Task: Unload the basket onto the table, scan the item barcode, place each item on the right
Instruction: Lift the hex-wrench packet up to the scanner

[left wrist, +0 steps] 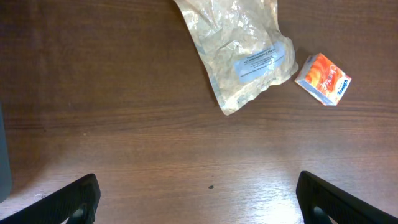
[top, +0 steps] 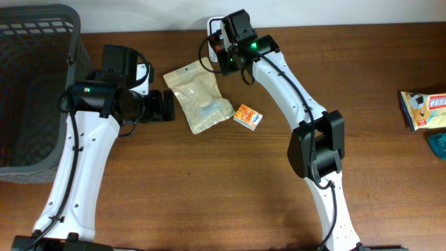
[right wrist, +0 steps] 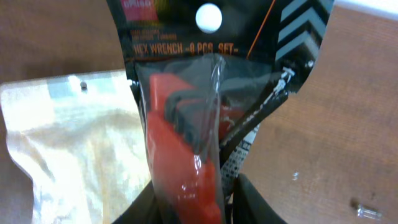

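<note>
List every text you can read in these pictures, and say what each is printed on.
"HEX WRENCH - 8 PCS. SET": on the wrench pack.
The pouch label: too small to read.
The orange box: blue print, blurred.
The box at right edge: print too small to read.

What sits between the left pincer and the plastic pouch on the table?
Only bare table between the left pincer and the pouch, shown in the left wrist view.

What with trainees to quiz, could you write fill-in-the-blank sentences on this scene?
The right gripper grips a clear plastic pack of red and black tools labelled ___ wrench set.
The left gripper hangs ___ and empty above the brown wooden table.
Beside the beige plastic pouch lies a small cardboard box coloured ___.
Missing: hex; open; orange.
</note>
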`<state>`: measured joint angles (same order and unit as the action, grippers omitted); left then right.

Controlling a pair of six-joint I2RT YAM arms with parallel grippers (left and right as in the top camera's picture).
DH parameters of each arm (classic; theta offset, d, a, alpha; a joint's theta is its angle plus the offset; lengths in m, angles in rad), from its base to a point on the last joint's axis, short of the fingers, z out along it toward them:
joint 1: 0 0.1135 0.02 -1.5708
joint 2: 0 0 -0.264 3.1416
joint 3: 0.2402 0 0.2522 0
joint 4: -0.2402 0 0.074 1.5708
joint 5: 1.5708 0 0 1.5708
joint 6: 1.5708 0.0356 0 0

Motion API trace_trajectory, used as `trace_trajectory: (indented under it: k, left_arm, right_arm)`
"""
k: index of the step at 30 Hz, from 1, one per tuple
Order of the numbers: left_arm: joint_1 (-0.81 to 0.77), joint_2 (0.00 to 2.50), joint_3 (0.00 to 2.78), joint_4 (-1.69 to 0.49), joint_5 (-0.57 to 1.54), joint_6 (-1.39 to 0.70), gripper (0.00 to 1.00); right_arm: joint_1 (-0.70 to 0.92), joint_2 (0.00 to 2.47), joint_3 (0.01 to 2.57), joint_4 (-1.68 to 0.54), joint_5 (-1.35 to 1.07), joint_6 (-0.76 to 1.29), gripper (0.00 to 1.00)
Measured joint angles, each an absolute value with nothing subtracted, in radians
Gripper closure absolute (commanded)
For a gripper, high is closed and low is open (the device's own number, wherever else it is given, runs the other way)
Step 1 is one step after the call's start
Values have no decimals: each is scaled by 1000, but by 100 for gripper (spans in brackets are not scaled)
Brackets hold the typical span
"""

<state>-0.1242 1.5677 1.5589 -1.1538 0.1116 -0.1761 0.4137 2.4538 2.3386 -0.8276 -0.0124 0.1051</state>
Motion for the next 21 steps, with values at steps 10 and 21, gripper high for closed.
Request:
trace_trajectory:
  k: [10,21]
  left_arm:
    - [-124,1568,1559,-1154,112,-176,1]
    - [-124,1568,1559,-1154,112,-176,1]
  right_arm:
    - [413,2463,2339,-442,43,156,75]
    - [413,2553,2341,-393,109,235,75]
